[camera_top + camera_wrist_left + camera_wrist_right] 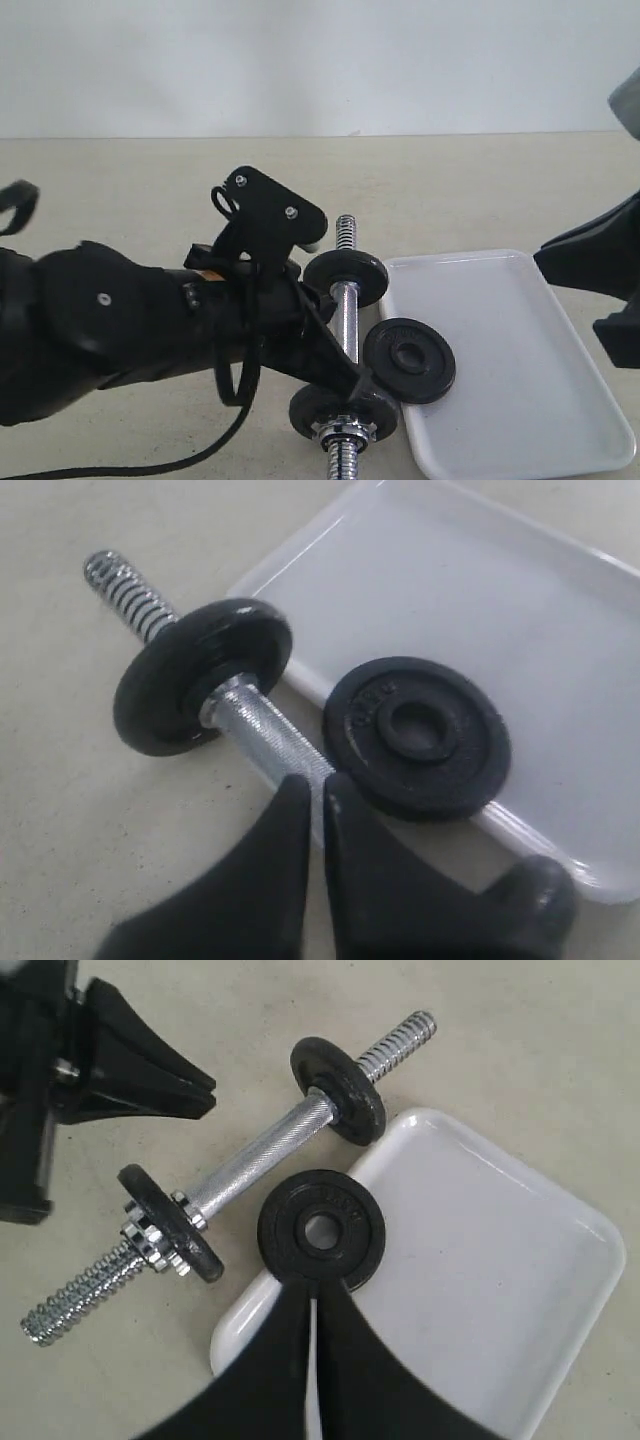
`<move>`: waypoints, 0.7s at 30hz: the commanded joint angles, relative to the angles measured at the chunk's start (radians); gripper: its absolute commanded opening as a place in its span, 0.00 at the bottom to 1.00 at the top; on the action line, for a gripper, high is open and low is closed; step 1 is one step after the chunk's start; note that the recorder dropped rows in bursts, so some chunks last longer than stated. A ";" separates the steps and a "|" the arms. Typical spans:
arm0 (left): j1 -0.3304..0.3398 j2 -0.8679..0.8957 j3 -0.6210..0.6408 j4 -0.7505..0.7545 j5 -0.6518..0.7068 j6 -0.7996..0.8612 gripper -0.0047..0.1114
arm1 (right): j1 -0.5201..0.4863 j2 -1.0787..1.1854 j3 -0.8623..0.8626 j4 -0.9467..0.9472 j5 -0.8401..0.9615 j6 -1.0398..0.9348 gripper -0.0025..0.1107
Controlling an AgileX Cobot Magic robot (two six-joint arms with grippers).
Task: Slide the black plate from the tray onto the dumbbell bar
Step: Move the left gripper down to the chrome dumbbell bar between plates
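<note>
Beige table (150,180). White tray (520,370) at right, dumbbell bar (347,315) just beside it. Black plate (409,359) lies flat over the tray's rim, near the bar. Left gripper (312,790) and right gripper (311,1295) are both closed and empty. Plate likely heavy, rigid, slick: pinch rim to hole.

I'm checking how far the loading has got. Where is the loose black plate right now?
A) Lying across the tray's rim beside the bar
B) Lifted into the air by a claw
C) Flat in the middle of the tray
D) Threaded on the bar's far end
A: the black plate straddles the rim of the tray along one side, right next to the dumbbell bar, and its centre hole is empty.
</note>
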 commanded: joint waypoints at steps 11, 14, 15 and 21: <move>0.001 0.211 -0.173 -0.095 -0.146 -0.010 0.08 | 0.001 -0.074 -0.008 -0.012 0.003 -0.029 0.02; 0.001 0.213 -0.205 -0.095 -0.146 -0.007 0.08 | 0.001 -0.074 -0.008 -0.012 0.008 -0.029 0.02; 0.001 0.213 -0.211 -0.091 -0.146 0.002 0.08 | 0.001 -0.074 -0.008 -0.012 0.010 -0.029 0.02; 0.001 0.211 -0.224 -0.087 -0.140 0.039 0.08 | 0.001 -0.074 -0.008 -0.010 0.022 -0.029 0.02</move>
